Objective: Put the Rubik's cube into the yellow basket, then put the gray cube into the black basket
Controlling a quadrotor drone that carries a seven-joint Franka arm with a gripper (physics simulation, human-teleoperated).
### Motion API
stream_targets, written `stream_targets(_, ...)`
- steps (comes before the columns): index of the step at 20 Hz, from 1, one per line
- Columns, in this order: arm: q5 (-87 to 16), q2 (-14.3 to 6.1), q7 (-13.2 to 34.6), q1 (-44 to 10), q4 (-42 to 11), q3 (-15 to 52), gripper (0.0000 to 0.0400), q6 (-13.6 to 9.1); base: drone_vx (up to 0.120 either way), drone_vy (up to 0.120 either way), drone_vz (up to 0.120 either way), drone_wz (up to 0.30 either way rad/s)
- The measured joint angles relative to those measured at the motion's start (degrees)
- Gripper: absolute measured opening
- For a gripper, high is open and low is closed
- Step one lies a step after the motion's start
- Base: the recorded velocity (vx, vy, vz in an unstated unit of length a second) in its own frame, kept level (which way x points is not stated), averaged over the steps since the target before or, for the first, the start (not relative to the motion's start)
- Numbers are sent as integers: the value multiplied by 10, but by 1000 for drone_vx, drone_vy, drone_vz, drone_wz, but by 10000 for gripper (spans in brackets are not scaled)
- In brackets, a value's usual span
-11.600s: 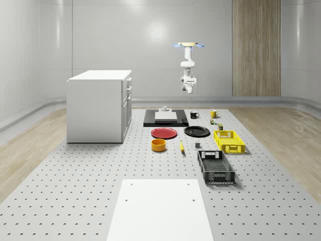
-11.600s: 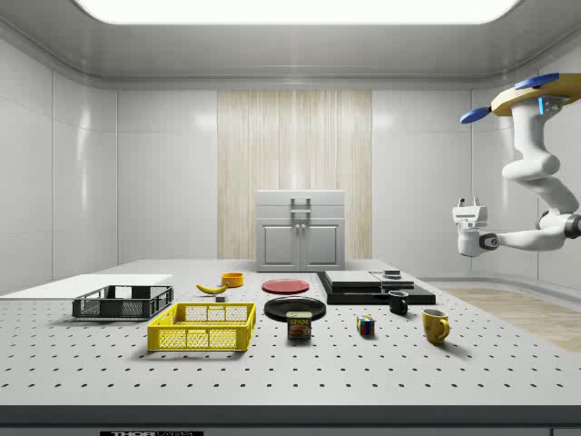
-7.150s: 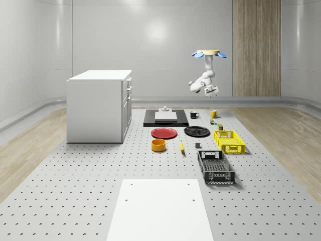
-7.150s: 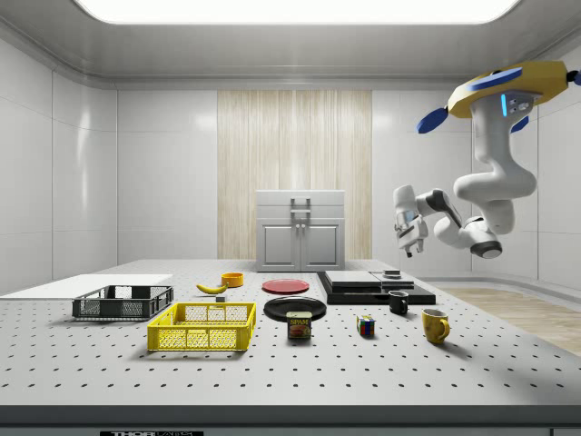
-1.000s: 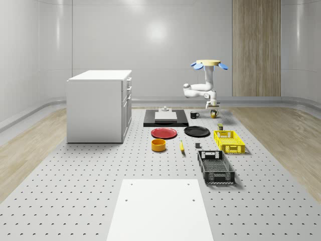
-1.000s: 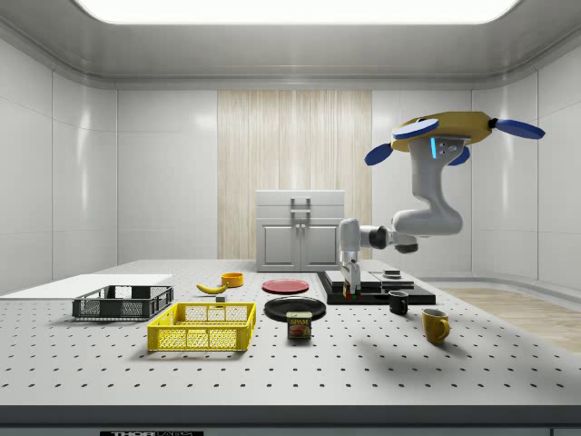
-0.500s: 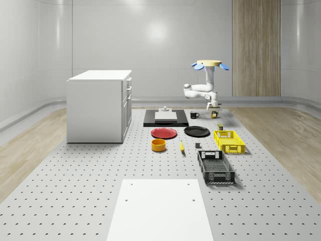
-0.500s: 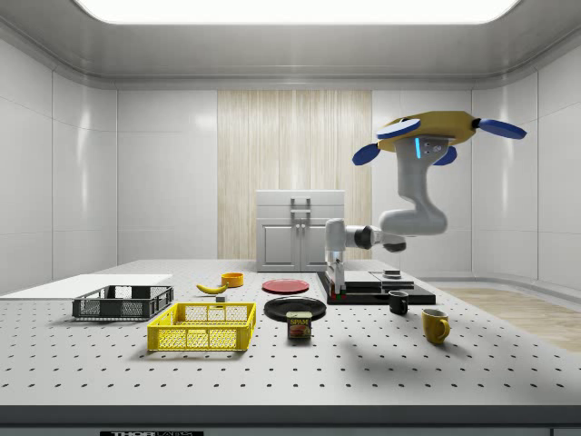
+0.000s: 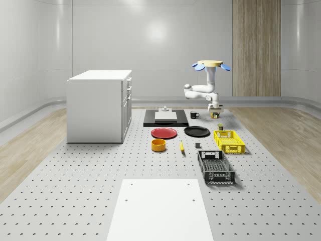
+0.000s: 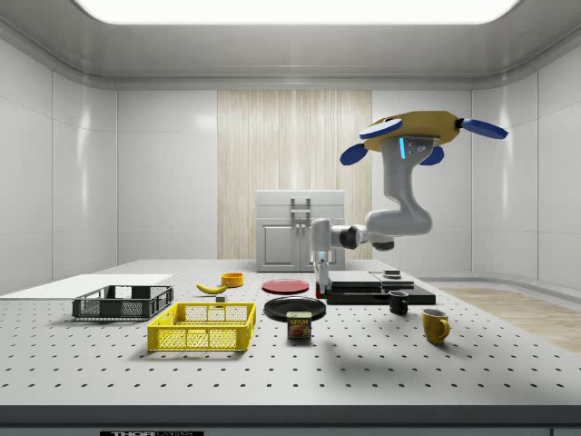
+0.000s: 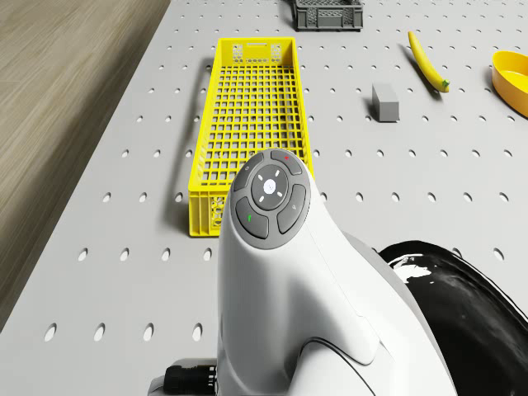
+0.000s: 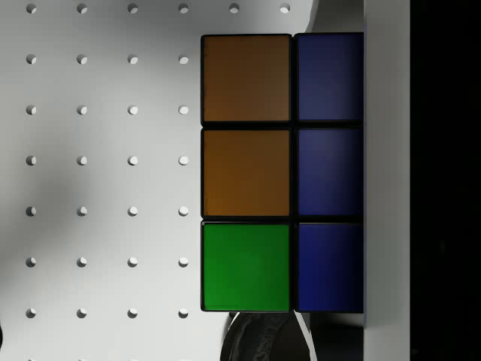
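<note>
The Rubik's cube (image 12: pixel 282 173) is off the table, with my gripper (image 10: pixel 320 283) shut on it; a pale finger (image 12: pixel 387 180) presses its blue side. The drone (image 10: pixel 413 127) hovers above the far end of the table, its arm bent down and the gripper (image 9: pixel 216 113) hanging beyond the yellow basket (image 9: pixel 229 141). In the drone view the yellow basket (image 11: pixel 252 124) lies ahead of the arm link, with nothing in it. The small gray cube (image 11: pixel 384 102) sits on the table beside it. The black basket (image 9: pixel 215 167) stands nearer the whole-scene camera.
A black plate (image 10: pixel 295 309), a Spam can (image 10: pixel 300 325), a black mug (image 10: pixel 398 302) and a yellow mug (image 10: pixel 435 325) stand near the gripper. A banana (image 11: pixel 426 60), a yellow bowl (image 9: pixel 158 144), a red plate (image 9: pixel 164 132) and a white cabinet (image 9: pixel 99 105) lie further off.
The cube has been picked up from the table. Over the last second the drone and arm have carried it toward the side view's left, closer to the yellow basket.
</note>
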Motion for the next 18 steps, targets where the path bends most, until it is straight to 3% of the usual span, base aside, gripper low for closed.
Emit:
stream_targets(7, 3, -7, 1, -2, 0, 1, 325, 6, 120, 6, 0, 0)
stream_targets(11, 4, -10, 2, -3, 1, 1, 325, 10, 120, 110, 0, 0)
stream_targets(18, 7, -16, 3, -4, 1, 2, 325, 15, 120, 0, 0, 0)
